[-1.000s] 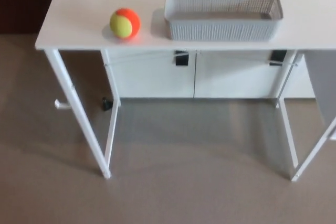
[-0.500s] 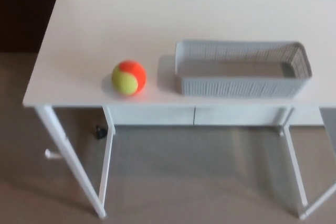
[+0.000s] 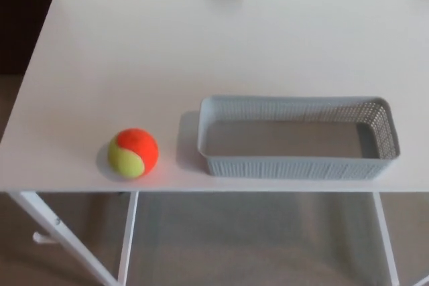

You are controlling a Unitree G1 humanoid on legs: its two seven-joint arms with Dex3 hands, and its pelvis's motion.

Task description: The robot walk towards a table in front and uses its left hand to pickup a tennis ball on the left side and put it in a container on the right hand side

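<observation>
I count one tennis ball (image 3: 133, 153), orange and yellow-green, near the front edge of the bench (image 3: 201, 51), apart from one grey mesh basket (image 3: 295, 167) on its right. Neither robot hand shows, so I cannot tell their state.

Ball (image 3: 133, 153) on table (image 3: 201, 45), L side, nr front edge. Basket (image 3: 295, 167) on table to R of ball, not touching, long side along front edge.

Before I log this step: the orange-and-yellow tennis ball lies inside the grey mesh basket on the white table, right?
Not inside. The head view shows the tennis ball on the white table, left of the empty grey mesh basket and apart from it.
</observation>
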